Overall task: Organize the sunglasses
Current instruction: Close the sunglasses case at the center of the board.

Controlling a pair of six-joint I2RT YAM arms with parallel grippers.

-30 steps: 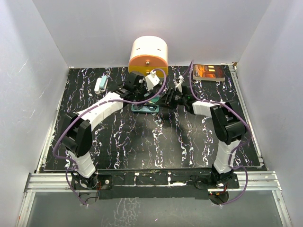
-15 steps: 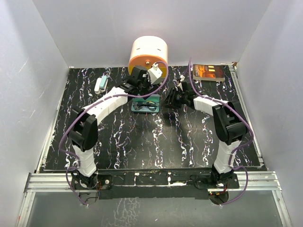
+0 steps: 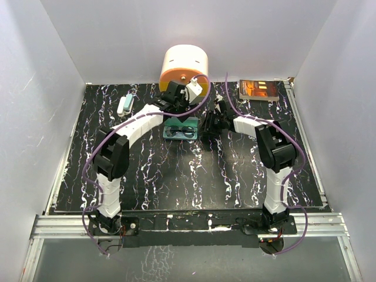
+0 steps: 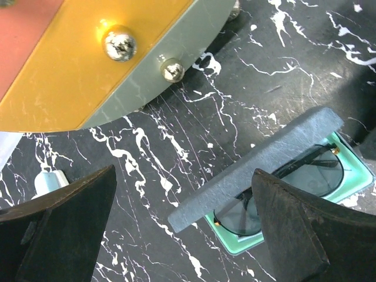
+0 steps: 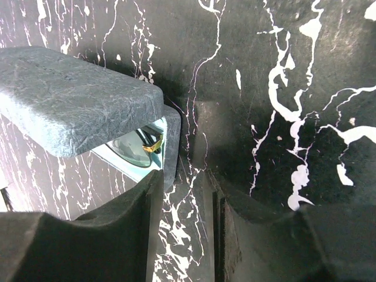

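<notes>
The sunglasses (image 4: 296,183) lie inside the teal-lined case (image 3: 181,131) at the back middle of the table, dark lenses up. The case's grey lid (image 4: 258,167) is tilted over them, partly lowered. My left gripper (image 4: 183,194) is open wide and empty, above the table just behind the case; in the top view it (image 3: 175,109) sits between the case and the round container. My right gripper (image 5: 187,183) is slightly open and empty, low at the case's right end (image 3: 207,126). The right wrist view shows the lid (image 5: 76,100) and a gold hinge of the sunglasses (image 5: 151,145).
A cream and orange round container (image 3: 184,70) stands right behind the case, close to my left wrist. A small white and teal object (image 3: 124,104) lies at the back left. A dark book (image 3: 259,89) lies at the back right.
My left gripper has drawn back off the case toward the round container. My right gripper has moved down at the case's right end. The sunglasses now show in the case.
</notes>
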